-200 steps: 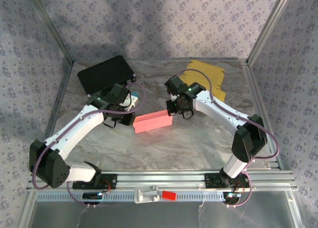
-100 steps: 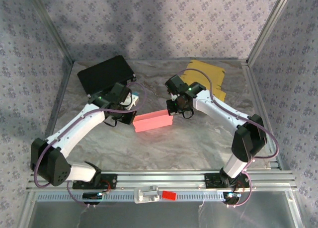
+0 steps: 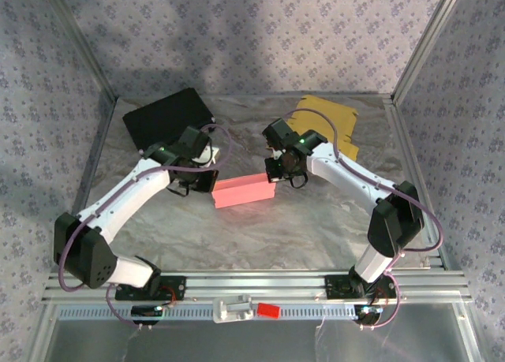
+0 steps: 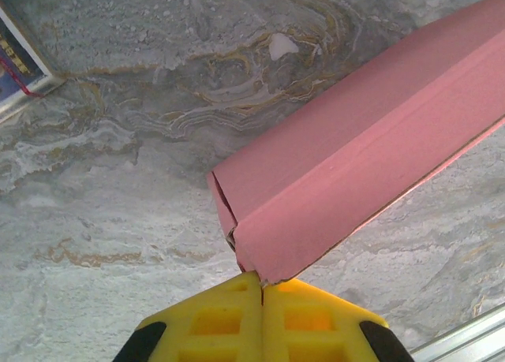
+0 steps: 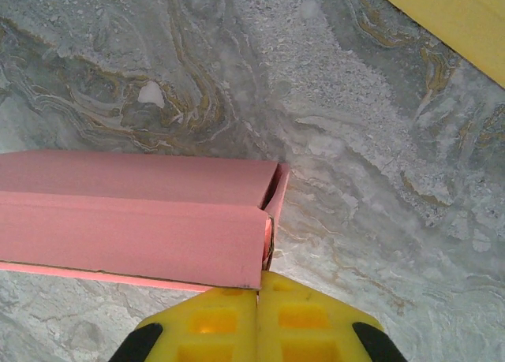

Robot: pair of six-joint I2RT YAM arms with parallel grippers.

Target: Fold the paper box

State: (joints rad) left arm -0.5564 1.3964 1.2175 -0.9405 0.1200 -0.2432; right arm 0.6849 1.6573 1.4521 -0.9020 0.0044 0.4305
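I'm bracing the paper box (image 3: 245, 192) for folding.
My left end effector (image 4: 262, 287) and right end effector (image 5: 258, 287) are each pinching an end corner, holding it up.

Table (image 3: 260, 240): box (image 3: 245, 192) (held above), black slab (image 3: 166, 116), yellow card (image 3: 335, 121)

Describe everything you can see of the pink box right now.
The pink box is a long, slim sleeve that looks like thin card, creased lengthwise, held up above mid-table. The left gripper is shut on its left end corner, which looks ragged; the right gripper is shut on its right end.
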